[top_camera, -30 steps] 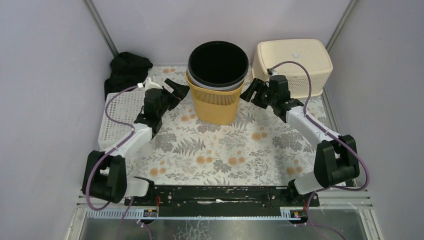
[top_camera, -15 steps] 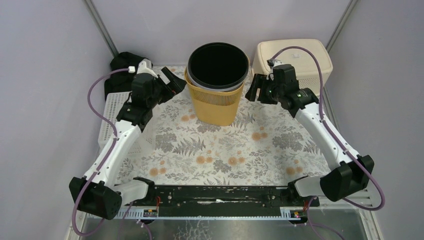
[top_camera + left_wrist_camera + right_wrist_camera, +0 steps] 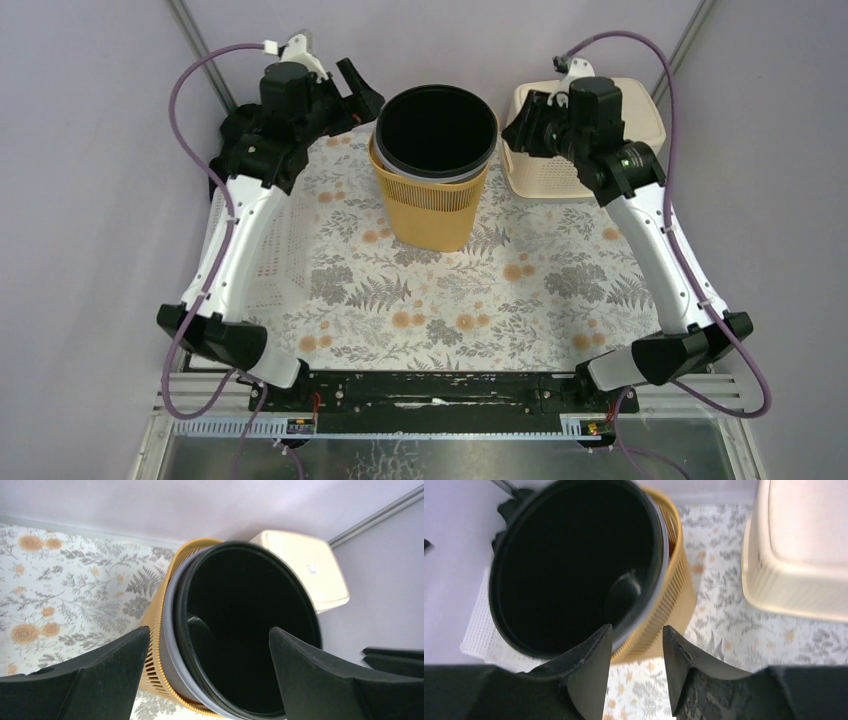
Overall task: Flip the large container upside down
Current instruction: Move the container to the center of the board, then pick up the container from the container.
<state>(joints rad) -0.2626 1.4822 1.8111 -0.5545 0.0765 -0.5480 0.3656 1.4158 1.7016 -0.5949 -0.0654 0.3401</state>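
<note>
The large container stands upright, mouth up, at the back middle of the flowered mat: a yellow slatted bin (image 3: 430, 215) with a grey and a black liner (image 3: 436, 135) nested in it. My left gripper (image 3: 360, 95) hovers just left of its rim, jaws wide open and empty. In the left wrist view the gripper (image 3: 209, 630) frames the black mouth (image 3: 240, 610) and the yellow wall (image 3: 157, 647). My right gripper (image 3: 518, 125) hangs just right of the rim, jaws partly open with nothing between them. The right wrist view has the gripper (image 3: 638, 628) above the bin's yellow side (image 3: 674, 605).
A cream slatted basket (image 3: 545, 178) lies upside down at the back right, close behind my right gripper, also seen as the cream basket (image 3: 799, 555). A white perforated tray (image 3: 280, 270) lies along the left edge under my left arm. Walls close in on three sides.
Both arms have risen and swung back from beside the bin's wall to its rim height. The right jaws have narrowed; the left stay wide.
</note>
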